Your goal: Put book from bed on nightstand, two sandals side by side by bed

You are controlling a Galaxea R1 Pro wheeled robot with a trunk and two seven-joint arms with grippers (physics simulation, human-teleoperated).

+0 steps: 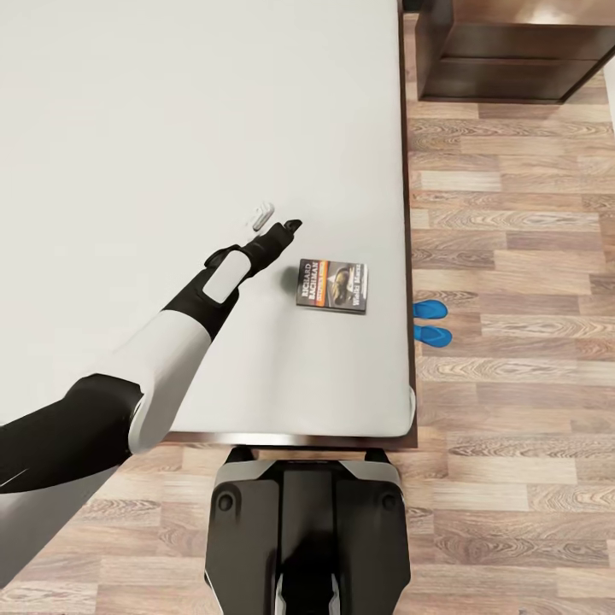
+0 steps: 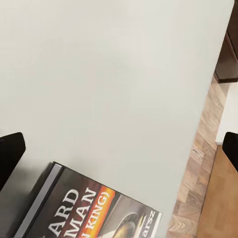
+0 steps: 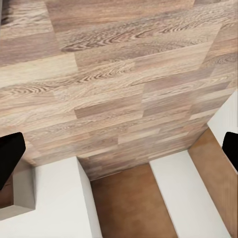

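A: How is the left gripper (image 1: pixel 275 219) set?
B: It is held spread wide above the bed (image 1: pixel 171 128), nothing between its fingers.

A: Where is the book (image 1: pixel 332 285) found?
B: It is laid flat on the mattress, just beside that gripper. The sandals (image 1: pixel 432 322) are seen paired on the floor (image 1: pixel 512 256), beyond the book.

A: The right gripper (image 3: pixel 119 148)?
B: It is parted over floorboards.

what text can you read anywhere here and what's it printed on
"RICHARD BACHMAN": white lettering on the book lying on the bed, head view.
"ARD", "MAN", "KING)": cut-off cover lettering in the left wrist view, "KING)" on the orange band.
"arsz": the end of a word at the cover's edge, same view.
Other cover lines are too small to read.
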